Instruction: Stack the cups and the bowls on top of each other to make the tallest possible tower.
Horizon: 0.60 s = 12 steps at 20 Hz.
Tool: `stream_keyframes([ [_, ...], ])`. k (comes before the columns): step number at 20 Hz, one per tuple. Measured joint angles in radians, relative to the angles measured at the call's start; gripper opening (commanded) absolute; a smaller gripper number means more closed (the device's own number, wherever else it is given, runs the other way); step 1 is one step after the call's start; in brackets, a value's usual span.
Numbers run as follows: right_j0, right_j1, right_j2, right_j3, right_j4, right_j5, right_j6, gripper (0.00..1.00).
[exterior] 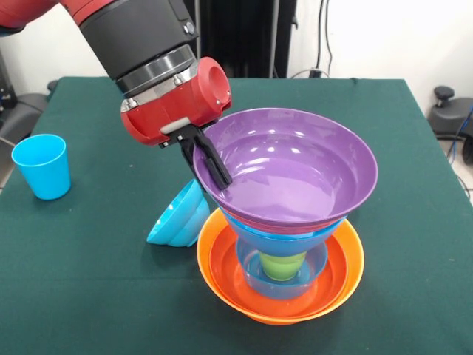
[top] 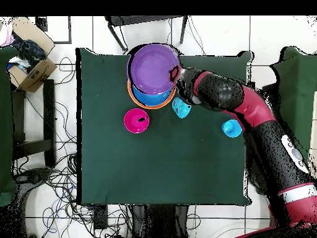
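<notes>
Tower point(exterior: 284, 244) rises from orange base to wide purple bowl point(exterior: 295, 163).

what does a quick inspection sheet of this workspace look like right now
surface: green table cloth, flat, no spills seen
tower: orange bowls at the base, a lime green cup showing through a clear blue bowl, more blue above, purple bowl on top, tilted
loose things: blue bowls tipped against the tower's side; light blue cup upright, apart; pink bowl upright, apart
clutter: nothing seen on the table
gripper: jaws straddle the purple bowl's rim; grip cannot be told
cables: tangled wires on the floor beside the table
surroundings: cardboard box on a stand, black chair at the table's edge
</notes>
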Motion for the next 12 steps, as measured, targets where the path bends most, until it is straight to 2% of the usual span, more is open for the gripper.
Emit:
stream_keyframes([
  [12, 0.0, 0.032, 0.0, 0.001, -0.004, -0.003, 0.0, 0.0],
])
